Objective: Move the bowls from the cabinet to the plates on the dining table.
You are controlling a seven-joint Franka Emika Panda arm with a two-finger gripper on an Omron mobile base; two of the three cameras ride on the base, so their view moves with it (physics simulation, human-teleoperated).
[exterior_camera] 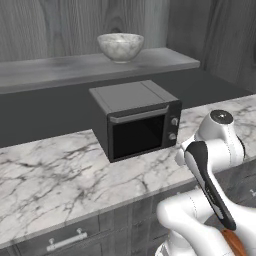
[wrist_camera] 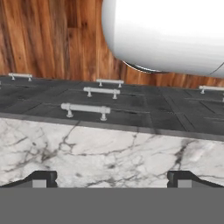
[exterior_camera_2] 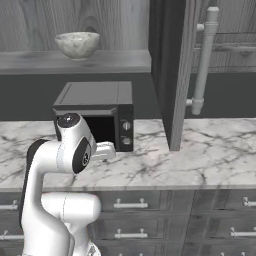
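You had the white marble-look round bowl with grey veins (exterior_camera: 120,46) standing upright on the grey wood-grain shelf of the opened wall cabinet (exterior_camera: 65,70), above the black boxy microwave (exterior_camera: 136,119) that sat on the white grey-veined marble desk (exterior_camera: 55,175). In the right base view the same bowl (exterior_camera_2: 77,44) sat toward the left of the shelf, and the cabinet's grey panelled door (exterior_camera_2: 172,70) stood swung out edge-on, its long silver bar handle (exterior_camera_2: 204,60) facing right.

Your end effector (wrist_camera: 112,177) was released, its two dark finger tips spread wide and nothing between them. The hand camera looked down over the desk's front edge, past the dark drawer fronts with silver handles (wrist_camera: 85,109) to a brown plank floor. The white arm was folded low in front of the desk, well below the shelf and apart from the bowl.

By my reading, you were at the start of a fetch: door open, bowl untouched, no grasp begun. The next move called for you to raise and turn the hand toward the shelf, keep clear of the microwave top and the open door, and bring the spread fingers over the bowl's rim before closing. The bowl's smooth curved wall could slip, so a grip on the rim looked safer.
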